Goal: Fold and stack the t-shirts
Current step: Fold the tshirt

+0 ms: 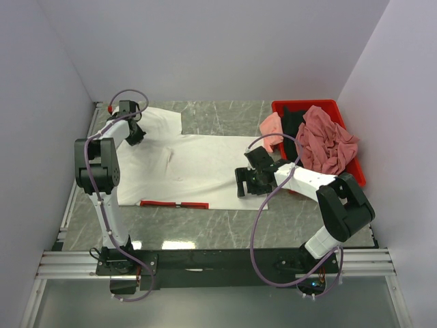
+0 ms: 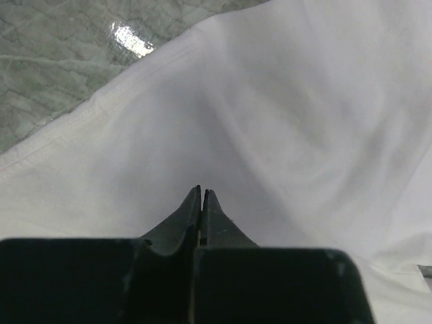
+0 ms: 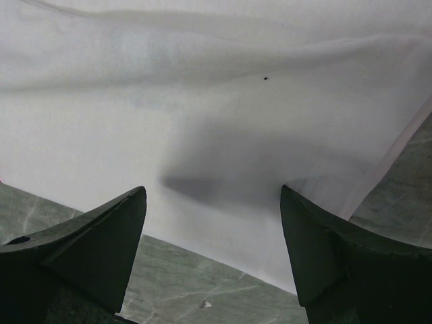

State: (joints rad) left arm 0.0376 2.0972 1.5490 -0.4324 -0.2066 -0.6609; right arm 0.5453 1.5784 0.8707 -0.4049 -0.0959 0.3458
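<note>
White t-shirt (image 1: pixel 198 167) lies spread flat on the grey surface (image 1: pixel 225 119). Left claw (image 2: pixel 202 194) is closed tight at its far-left sleeve, maybe pinching cloth. Right claw (image 3: pixel 212 196) hangs wide over its right edge. Other t-shirts (image 1: pixel 328 143) lie in the red bin (image 1: pixel 304 104).

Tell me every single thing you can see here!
large white cloth t-shirt: one, white with red-and-white print at its near edge, spread flat mid-table
red plastic bin: one, red, table's far right
light pink cloth t-shirt: one, pink, draped over the bin's left rim
black cloth t-shirt: one, black, in the bin
dusty rose cloth t-shirt: one, rose, crumpled in the bin
grey-green marble table: one, grey-green, under everything
left arm: one, black-and-white, over the shirt's far left; jaws shut
right arm: one, black-and-white, at the shirt's right edge; jaws open
</note>
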